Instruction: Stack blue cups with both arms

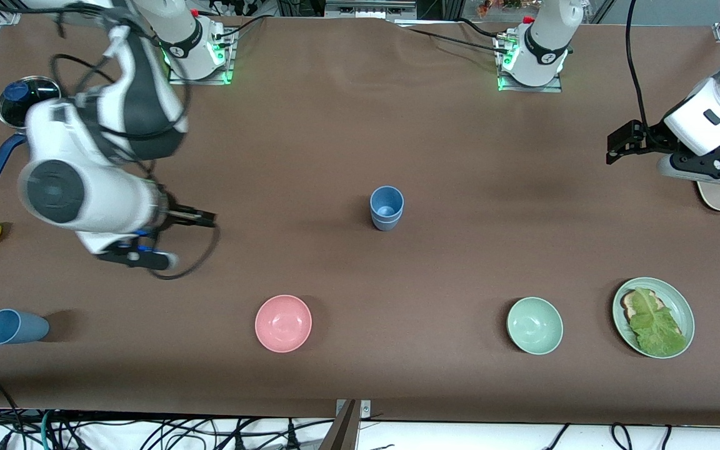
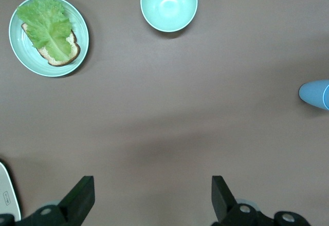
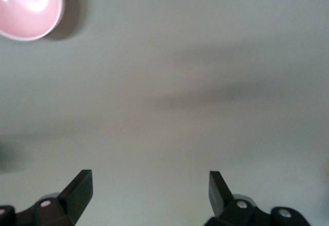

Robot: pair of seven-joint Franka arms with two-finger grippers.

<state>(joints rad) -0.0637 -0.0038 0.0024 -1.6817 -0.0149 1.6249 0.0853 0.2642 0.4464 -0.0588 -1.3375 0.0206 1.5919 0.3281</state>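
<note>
Blue cups (image 1: 387,208) (image 1: 15,327); pink bowl (image 1: 283,323); pale green bowl (image 1: 534,325).

You have three blue cups here. One cup (image 1: 387,208) stands upright in the middle of the table, open end up. Look close and you see a ring line around its side, under the rim; that is the rim of a second cup around it. The third cup (image 1: 15,327) lies on its side near the table's front edge, at the right arm's end. Its open mouth points toward that end of the table. It is a plain, smooth blue with no handle. It is well apart from the two stacked cups and nothing touches it
</note>
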